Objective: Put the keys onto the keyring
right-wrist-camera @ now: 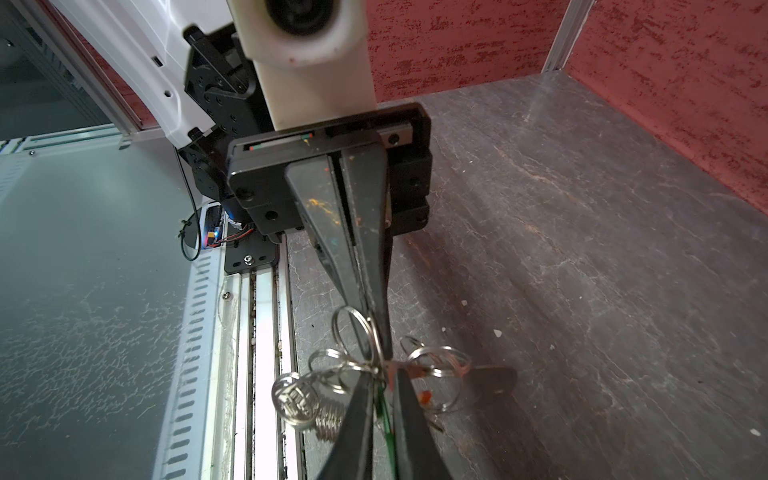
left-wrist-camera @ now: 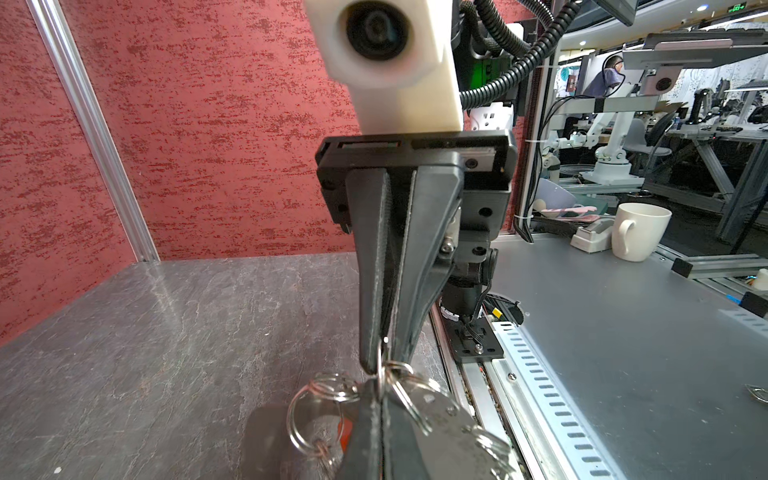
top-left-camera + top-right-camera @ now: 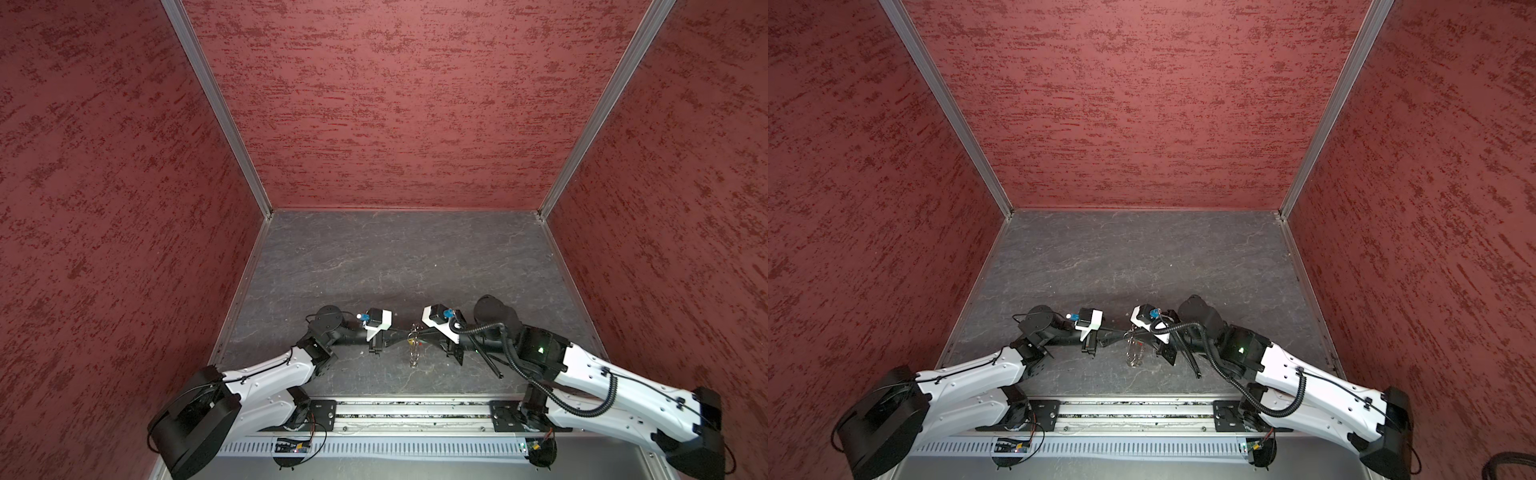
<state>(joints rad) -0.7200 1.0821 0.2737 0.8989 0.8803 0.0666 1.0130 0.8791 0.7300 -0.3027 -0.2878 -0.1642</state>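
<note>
Left gripper: the left gripper (image 2: pixel 380 419) has its jaws pressed fully together and pinches the thin wire of the keyring (image 2: pixel 320 409) at its tips.
Right gripper: the right gripper (image 1: pixel 386 386) faces it, almost tip against tip. Its jaws stand nearly together, and in the left wrist view one ring wire goes in between them.
Place of the keyring: it is lifted above the table (image 3: pixel 374 270), in the middle, between the two grippers. In both top views the rest of the chain hangs down from the pinch.
Keys: a red key (image 1: pixel 424 397) and a green key (image 1: pixel 389 424) show just beside the right gripper's fingers. A yellow key (image 3: pixel 410 341) shows at the pinch in a top view. Whether each one is already threaded on a ring cannot be told.
Weight: probably very light, no load for either arm.
Stiffness: each ring looks like stiff spring wire, but the links are loose, so the chain will likely swing and twist.
Surface: polished metal, probably slippery. A thin wire may roll out of flat pads.
Where to hold: across the wire of one single ring, near its split. A key is better taken by its coloured body, so that the metal end stays free.
</note>
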